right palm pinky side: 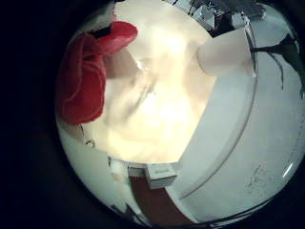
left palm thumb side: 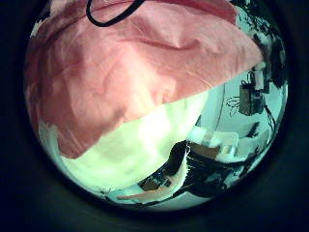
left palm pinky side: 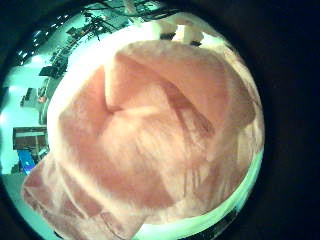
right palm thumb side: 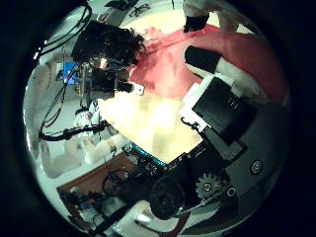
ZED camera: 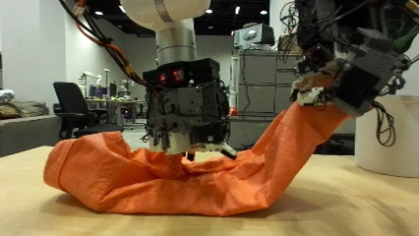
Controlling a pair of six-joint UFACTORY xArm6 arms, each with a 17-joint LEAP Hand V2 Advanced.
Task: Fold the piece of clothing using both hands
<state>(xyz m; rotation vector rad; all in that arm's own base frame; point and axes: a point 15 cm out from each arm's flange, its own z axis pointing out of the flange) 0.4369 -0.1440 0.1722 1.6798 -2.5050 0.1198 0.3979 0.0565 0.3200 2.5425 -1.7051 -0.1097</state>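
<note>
Here, an orange garment lies bunched in a long heap on the wooden desk. Both arms hang from the top of the outside view. The left hand sits low over the middle of the heap, its fingers pointing down and touching or nearly touching the cloth; whether they pinch it cannot be told. The right hand is raised higher, and one end of the garment rises in a thick, drooping column to its fingers, which appear clenched on that end. In the right thumb side palm view, pink cloth lies against the black fingers.

The cloth looks light, soft and limp: it sags and wrinkles wherever it is unsupported, and would likely slip from a loose hold. The best grip points are probably edges or corners, pinched firmly, not the bunched middle below the left fingers.
</note>
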